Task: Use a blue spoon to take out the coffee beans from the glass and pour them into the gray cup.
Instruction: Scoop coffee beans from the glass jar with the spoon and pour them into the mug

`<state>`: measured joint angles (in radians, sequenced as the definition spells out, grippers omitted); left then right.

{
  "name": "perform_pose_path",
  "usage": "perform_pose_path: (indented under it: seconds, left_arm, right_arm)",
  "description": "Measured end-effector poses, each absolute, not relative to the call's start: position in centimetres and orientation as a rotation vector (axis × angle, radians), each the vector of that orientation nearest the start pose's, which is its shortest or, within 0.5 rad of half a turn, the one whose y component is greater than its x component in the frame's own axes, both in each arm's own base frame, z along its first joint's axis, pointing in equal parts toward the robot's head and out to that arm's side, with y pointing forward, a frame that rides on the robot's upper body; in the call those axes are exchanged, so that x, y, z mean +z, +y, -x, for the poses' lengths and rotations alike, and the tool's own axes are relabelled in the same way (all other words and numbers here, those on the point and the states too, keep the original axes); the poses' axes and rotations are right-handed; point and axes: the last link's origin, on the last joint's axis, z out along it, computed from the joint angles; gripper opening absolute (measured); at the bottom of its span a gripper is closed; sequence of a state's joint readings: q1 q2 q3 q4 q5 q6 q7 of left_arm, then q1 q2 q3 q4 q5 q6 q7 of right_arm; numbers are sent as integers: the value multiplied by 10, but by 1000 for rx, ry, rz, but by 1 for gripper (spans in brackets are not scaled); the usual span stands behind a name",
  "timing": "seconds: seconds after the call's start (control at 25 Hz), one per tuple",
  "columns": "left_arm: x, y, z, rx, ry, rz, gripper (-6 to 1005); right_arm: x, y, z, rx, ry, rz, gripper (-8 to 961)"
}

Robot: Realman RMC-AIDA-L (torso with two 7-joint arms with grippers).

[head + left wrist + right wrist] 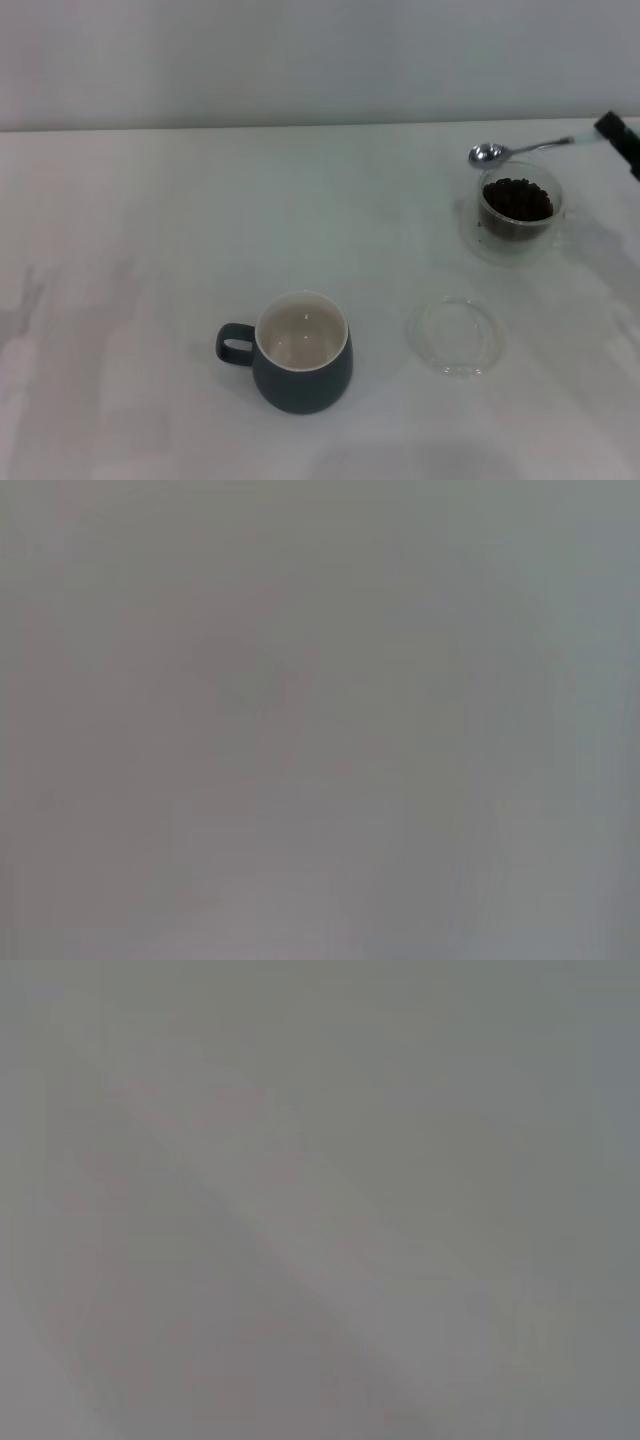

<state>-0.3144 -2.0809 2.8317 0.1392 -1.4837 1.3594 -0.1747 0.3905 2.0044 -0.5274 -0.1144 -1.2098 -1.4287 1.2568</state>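
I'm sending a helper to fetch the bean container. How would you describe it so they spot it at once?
On the white table, look to the far right corner. The glass there holds dark coffee beans, with a spoon just behind; the mug is opaque and empty.

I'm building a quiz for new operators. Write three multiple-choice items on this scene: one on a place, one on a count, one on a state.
1. Where is the shiny bowl of the pale-blue-handled blue spoon?
A. Inside the mug
B. Behind the clear round glass, toward the wall
C. On the flat clear glass dish

2. How many mugs stand on the white table?
A. One
B. Two
C. Three

3. What is inside the dark blue-gray mug, the gray cup?
A. Dark coffee beans
B. A spoon
C. Nothing

Answers: 1 B, the head view shows the bowl just beyond the glass's rim. 2 A, only one mug shows. 3 C, its cream interior is bare; the beans are in the glass.
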Motion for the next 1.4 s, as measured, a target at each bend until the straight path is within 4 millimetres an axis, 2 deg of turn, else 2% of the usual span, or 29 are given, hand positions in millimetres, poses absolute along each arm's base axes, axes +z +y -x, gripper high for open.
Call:
perform_pose_path:
  seconds: [0.2,0.48,0.88,1.4]
  left_arm:
    - [0,271,363,-724,-605,1414,886]
    - [5,269,369,-717,-630,1356,886]
    - [6,268,370,-718,-638,1342,885]
    - [4,268,368,-722,-634,1351,885]
  right_arm:
    - [63,328,-343,1240,1044,1716,147]
    - [86,325,-345,1123,944,1815,147]
    - [78,326,-351,951,946,1909,147]
    - [85,334,-355,837,911,1905,147]
